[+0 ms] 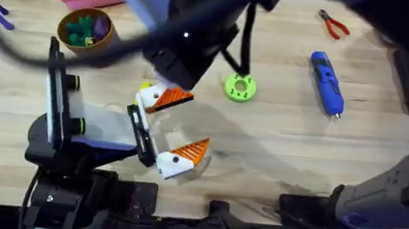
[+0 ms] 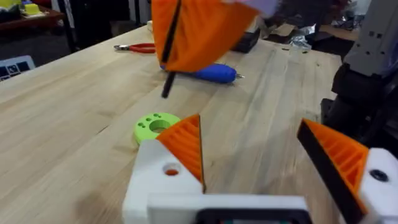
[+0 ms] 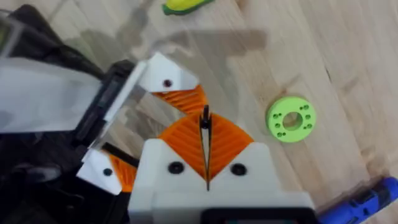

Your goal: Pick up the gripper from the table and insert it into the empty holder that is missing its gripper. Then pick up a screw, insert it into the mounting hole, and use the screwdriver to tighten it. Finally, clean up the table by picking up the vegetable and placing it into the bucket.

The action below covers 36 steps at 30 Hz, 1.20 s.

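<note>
The right gripper's two orange pads are pressed together, a thin dark screw pinched upright in the seam between them. It hangs over the left gripper, whose white fingers with orange wedges stand spread wide at the centre of the overhead frame, nothing between them. Just above the left gripper's upper finger lies the yellow-green vegetable, on the bare wood. A green disc with holes sits right of centre. The blue screwdriver lies at the upper right, red pliers above it. The orange-brown bucket, with small toys inside, stands at the upper left.
</note>
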Each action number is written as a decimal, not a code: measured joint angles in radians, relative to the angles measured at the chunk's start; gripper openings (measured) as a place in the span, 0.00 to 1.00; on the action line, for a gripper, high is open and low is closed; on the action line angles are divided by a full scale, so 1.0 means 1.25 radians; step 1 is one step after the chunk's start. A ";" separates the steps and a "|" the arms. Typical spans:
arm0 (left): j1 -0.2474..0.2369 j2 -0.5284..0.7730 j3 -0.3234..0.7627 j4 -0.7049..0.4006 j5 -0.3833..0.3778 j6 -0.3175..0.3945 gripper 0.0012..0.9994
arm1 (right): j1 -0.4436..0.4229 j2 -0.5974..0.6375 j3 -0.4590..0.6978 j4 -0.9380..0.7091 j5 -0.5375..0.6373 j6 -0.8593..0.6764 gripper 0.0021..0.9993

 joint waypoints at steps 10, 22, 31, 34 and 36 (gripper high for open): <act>0.000 0.000 0.000 0.000 0.000 0.000 0.95 | 0.038 0.000 0.002 0.012 -0.001 -0.074 0.00; 0.000 0.000 0.000 0.000 0.000 0.000 0.95 | 0.038 0.000 0.002 0.021 -0.056 -0.241 0.00; 0.000 0.000 0.000 0.000 0.000 0.000 0.95 | 0.038 0.001 0.002 0.042 -0.061 -0.385 0.00; 0.000 0.000 0.000 0.000 0.000 0.000 0.95 | 0.038 0.005 0.004 0.043 -0.062 -0.428 0.00; 0.000 0.000 0.000 0.000 0.000 0.000 0.95 | 0.038 0.012 0.005 0.043 -0.062 -0.454 0.00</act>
